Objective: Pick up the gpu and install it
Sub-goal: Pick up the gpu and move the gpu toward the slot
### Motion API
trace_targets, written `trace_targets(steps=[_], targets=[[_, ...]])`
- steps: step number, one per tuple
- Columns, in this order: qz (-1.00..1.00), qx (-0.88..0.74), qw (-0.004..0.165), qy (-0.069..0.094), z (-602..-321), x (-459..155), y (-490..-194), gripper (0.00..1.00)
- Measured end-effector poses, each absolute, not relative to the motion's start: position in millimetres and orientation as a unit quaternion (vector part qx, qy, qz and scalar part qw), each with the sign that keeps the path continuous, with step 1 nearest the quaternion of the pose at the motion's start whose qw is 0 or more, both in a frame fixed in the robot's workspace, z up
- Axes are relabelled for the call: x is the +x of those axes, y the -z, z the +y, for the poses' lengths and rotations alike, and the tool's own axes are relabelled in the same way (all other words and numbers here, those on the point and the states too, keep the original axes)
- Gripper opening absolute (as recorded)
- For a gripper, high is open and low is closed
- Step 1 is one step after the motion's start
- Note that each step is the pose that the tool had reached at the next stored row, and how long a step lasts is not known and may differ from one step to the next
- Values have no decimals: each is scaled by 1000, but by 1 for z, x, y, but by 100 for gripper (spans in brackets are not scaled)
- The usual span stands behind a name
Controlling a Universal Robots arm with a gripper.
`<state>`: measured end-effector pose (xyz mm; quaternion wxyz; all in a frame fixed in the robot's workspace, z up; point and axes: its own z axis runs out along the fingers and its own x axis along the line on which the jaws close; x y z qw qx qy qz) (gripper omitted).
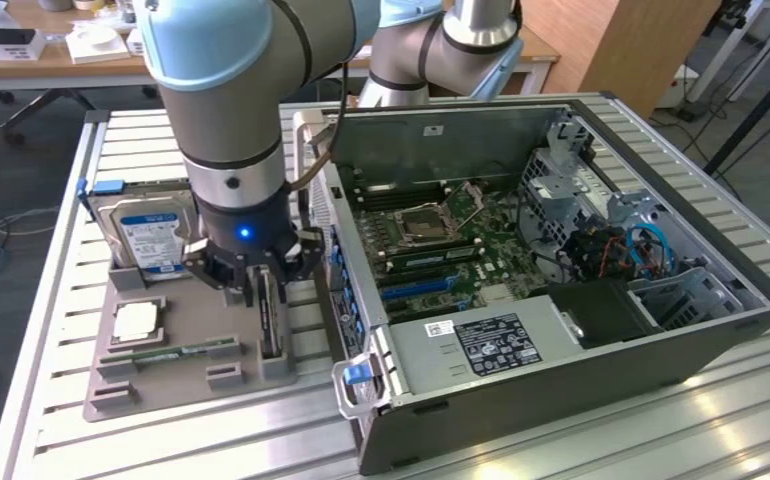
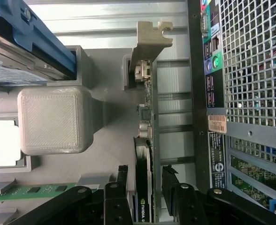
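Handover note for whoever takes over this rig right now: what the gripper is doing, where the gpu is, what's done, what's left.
Gripper: jaws open, one on each side of the gpu's upper edge, not closed on it.
The gpu: standing on edge in its slot on the gray parts tray, next to the open computer case. The hard drive and the memory stick sit on the same tray.
Done: the gripper is lined up over the card.
Left: the gpu is not yet gripped, lifted or installed in the case.
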<state>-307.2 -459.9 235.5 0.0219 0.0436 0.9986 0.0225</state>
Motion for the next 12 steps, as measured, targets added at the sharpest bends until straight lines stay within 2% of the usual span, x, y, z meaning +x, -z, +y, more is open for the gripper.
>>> trace_targets(steps=[12], targets=[[999, 44, 22, -22, -460, -307, -233, 43]])
